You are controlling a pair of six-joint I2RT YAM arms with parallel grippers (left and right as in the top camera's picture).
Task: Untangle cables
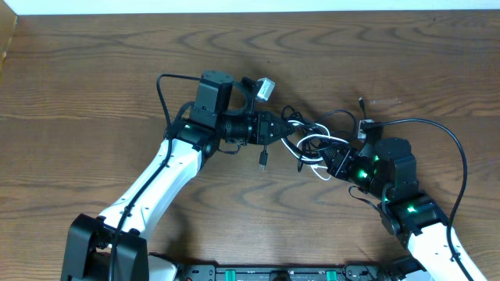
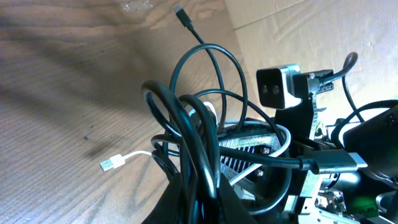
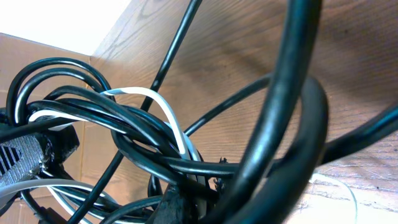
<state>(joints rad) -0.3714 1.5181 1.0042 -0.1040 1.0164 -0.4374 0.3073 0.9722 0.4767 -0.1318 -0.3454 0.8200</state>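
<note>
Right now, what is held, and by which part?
The tangled cables: left gripper grips their left side, right gripper their right side, it seems.

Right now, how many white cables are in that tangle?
1. The white cable loops through the black cables in the middle of the knot, and its USB plug sticks out loose beside them. Another could be hidden inside the knot.
</note>
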